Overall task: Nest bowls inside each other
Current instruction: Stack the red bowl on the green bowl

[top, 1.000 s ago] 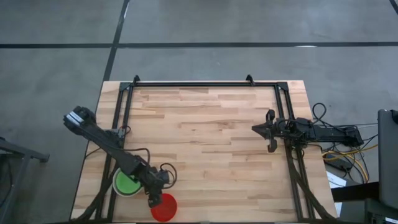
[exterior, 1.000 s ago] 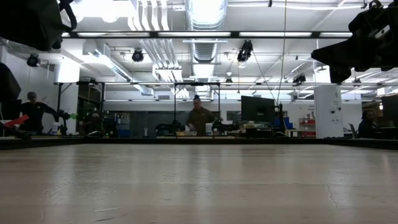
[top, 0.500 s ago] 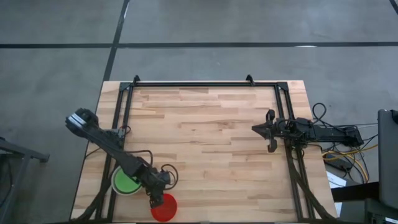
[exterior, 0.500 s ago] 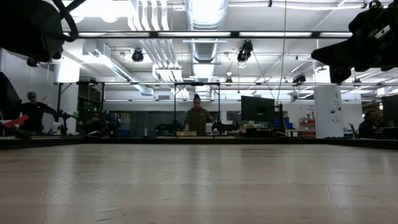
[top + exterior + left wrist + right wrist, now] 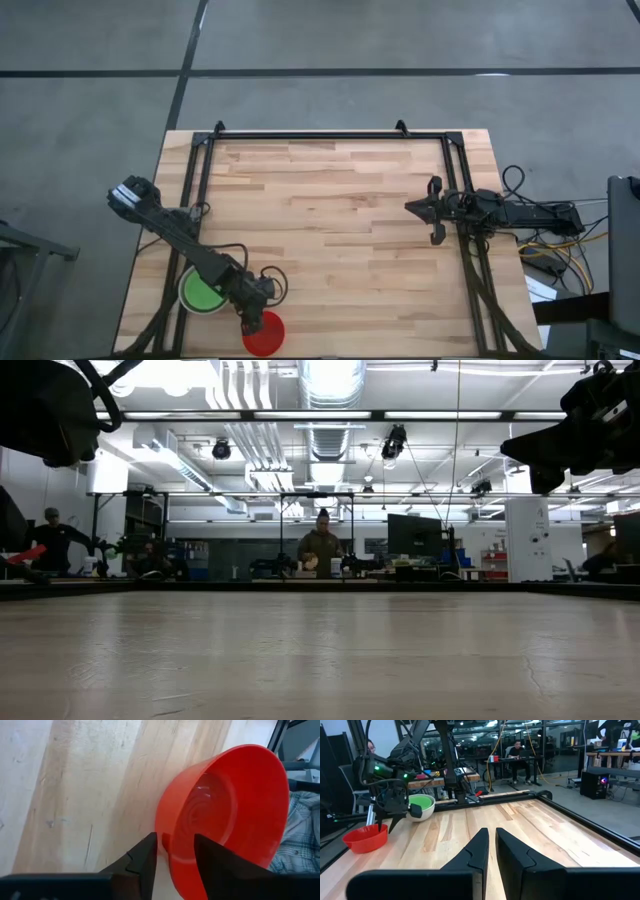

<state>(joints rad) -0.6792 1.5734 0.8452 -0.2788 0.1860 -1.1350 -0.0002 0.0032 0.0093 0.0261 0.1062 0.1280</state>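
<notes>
Straddling the rim of the red bowl (image 5: 227, 815), the left gripper (image 5: 174, 851) has one dark finger outside the bowl's wall and the other inside it, the two standing a little apart with the wall between them; whether they are pressing on it cannot be told. From above, that gripper (image 5: 248, 318) sits at about seven o'clock on the wooden table (image 5: 330, 220), at the near edge, and the red bowl (image 5: 265, 333) lies right at that edge, touching the fingertips. Just beside it, toward nine o'clock, sits a pale bowl with a bright green bowl (image 5: 201, 292) nested inside, partly covered by the left arm. The right wrist view shows the same pair across the table: the green-filled pale bowl (image 5: 421, 806) rests on the wood behind the red bowl (image 5: 366, 839), with the left gripper (image 5: 386, 822) pointing down at the red one's rim.

At about three o'clock the right gripper (image 5: 432, 210) waits over the table's right side, well apart from the bowls, its fingers (image 5: 479, 851) nearly together with only a thin gap and nothing between them.
</notes>
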